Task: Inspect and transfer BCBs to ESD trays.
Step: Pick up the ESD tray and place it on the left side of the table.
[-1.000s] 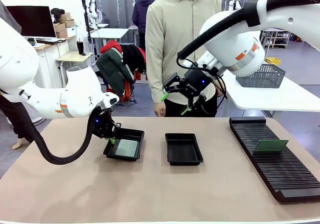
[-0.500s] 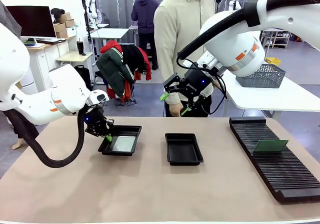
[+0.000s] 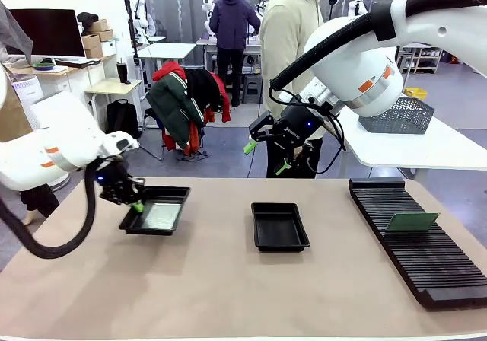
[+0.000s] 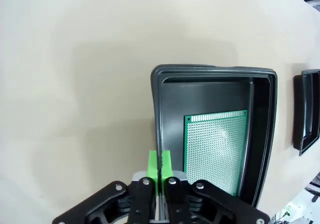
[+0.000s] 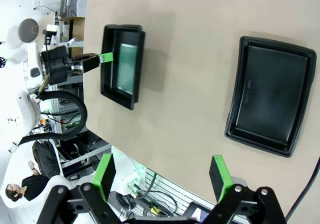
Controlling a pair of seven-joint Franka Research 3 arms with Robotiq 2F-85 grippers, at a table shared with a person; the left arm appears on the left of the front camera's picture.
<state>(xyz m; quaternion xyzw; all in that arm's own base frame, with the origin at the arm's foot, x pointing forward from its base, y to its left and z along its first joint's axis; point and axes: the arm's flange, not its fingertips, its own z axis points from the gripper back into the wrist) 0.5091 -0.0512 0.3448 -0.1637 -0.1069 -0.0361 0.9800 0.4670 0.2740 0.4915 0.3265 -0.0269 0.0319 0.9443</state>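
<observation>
The left gripper [image 3: 135,205] has its green pads pressed together on the rim of the left ESD tray [image 3: 177,195], which is at about nine o'clock on the table [image 3: 228,295]. I cannot tell whether that tray rests on the tabletop or is raised a little. In the left wrist view the pads [image 4: 165,160] pinch the tray's side wall with no gap between them. One BCB [image 3: 161,216] lies flat on this tray's floor, perforated green face up, nearer the wall away from the gripper. The second ESD tray [image 3: 280,243] lies at the table's centre, at three o'clock from the first and well apart from it, its black floor bare. The right gripper [image 3: 264,157] hangs high over the table's twelve o'clock edge, jaws spread wide and gripping nothing. In the right wrist view its fingers [image 5: 105,174] stand far apart above the tabletop. A long black ribbed rack [image 3: 426,265] runs along the three o'clock side, with a second BCB [image 3: 412,221] standing on edge in it. A person [image 3: 293,29] stands beyond the twelve o'clock edge.
</observation>
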